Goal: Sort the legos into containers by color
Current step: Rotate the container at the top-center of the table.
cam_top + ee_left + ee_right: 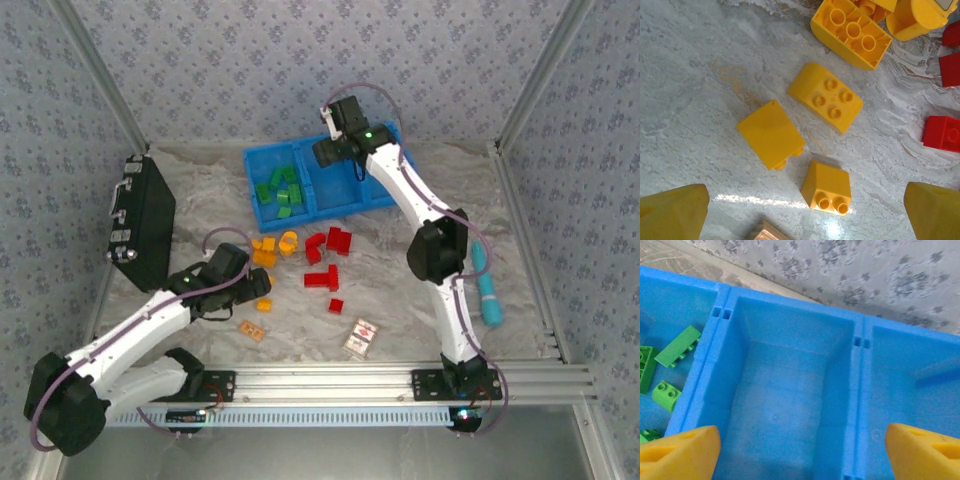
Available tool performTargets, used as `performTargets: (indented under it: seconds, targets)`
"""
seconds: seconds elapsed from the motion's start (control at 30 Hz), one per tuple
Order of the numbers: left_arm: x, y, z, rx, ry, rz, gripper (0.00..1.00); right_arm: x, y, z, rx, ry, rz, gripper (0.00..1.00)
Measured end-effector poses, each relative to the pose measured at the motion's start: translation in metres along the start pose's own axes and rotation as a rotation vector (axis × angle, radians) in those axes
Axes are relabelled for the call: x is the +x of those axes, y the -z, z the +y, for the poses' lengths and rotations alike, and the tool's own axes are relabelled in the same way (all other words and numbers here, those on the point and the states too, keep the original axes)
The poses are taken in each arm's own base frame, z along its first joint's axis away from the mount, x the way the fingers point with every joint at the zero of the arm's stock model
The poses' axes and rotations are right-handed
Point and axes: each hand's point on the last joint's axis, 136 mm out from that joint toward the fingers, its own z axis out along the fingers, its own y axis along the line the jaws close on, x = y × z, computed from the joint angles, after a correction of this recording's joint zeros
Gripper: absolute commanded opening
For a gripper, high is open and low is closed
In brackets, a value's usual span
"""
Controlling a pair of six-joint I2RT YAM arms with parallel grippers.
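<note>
The left pincer (pixel 802 214) is hanging low over the counter (pixel 700 75) with its yellow fingers (pixel 672 212) standing wide apart, gripping nothing. Orange legos (pixel 772 134) are lying loose right under it, none touching the fingers. Red legos (pixel 942 132) are poking in at the right edge, cut off, and a tan tile (pixel 767 232) is peeking in at the bottom. The right pincer (pixel 800 450) is hovering over the middle part of the blue bin (pixel 860 390), its fingers also wide apart and holding nothing. Green legos (pixel 677 345) are sitting in the left part, partly cut off. The right part is showing a dark stripe, maybe a shadow. From above, the right arm (pixel 420 210) is covering some of the bin.
</note>
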Motion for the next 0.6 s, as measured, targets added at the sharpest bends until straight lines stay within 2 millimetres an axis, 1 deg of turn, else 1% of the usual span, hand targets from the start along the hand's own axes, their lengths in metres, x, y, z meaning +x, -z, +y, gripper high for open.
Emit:
performTargets:
  seconds: [0.2, 0.33, 0.4, 0.43, 0.5, 0.53, 0.6]
  targets:
    - [0.003, -0.007, 0.005, -0.060, 0.042, -0.009, 1.00, 0.021, -0.034, 0.038, -0.126, -0.046, 0.055, 0.97]
    - [0.003, -0.006, 0.011, -0.078, 0.095, -0.034, 1.00, 0.033, -0.053, 0.050, -0.165, -0.090, 0.079, 0.98]
    - [0.003, -0.005, 0.015, -0.081, 0.117, -0.047, 1.00, 0.040, -0.064, 0.054, -0.177, -0.109, 0.094, 0.96]
    - [0.004, -0.004, 0.017, -0.084, 0.125, -0.052, 1.00, 0.040, -0.067, 0.058, -0.199, -0.123, 0.093, 0.95]
    - [0.004, -0.002, 0.022, -0.096, 0.135, -0.059, 1.00, 0.035, -0.070, 0.060, -0.207, -0.137, 0.079, 0.92]
    - [0.004, -0.003, 0.023, -0.101, 0.137, -0.059, 1.00, 0.035, -0.071, 0.061, -0.210, -0.142, 0.077, 0.90]
    - [0.005, -0.004, 0.025, -0.113, 0.140, -0.058, 1.00, 0.037, -0.079, 0.066, -0.224, -0.160, 0.082, 0.82]
